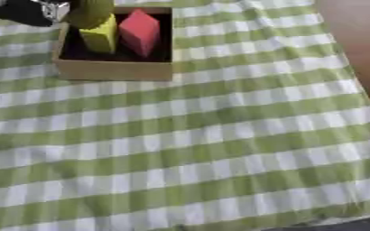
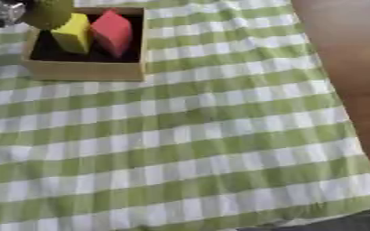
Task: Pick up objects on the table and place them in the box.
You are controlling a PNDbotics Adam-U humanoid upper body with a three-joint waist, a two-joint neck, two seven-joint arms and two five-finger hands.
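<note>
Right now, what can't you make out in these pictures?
- Left hand: cut off by the top edge in both views; its fingers can't be read.
- Olive-green object: cropped at the top edge, shape unclear.
- Box floor: partly hidden, under the yellow block and red block.
- Right hand: in neither view.

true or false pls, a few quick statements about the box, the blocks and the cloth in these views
1. The wooden box stands on a green and white checked cloth. True.
2. A red block and a yellow block are inside the box. True.
3. The red block lies on the cloth outside the box. False: it is in the box, beside the yellow one.
4. The box is at the near right corner. False: it sits far left.
5. The left hand, black, shows at the top left by an olive green object above the box's far left corner. True.
</note>
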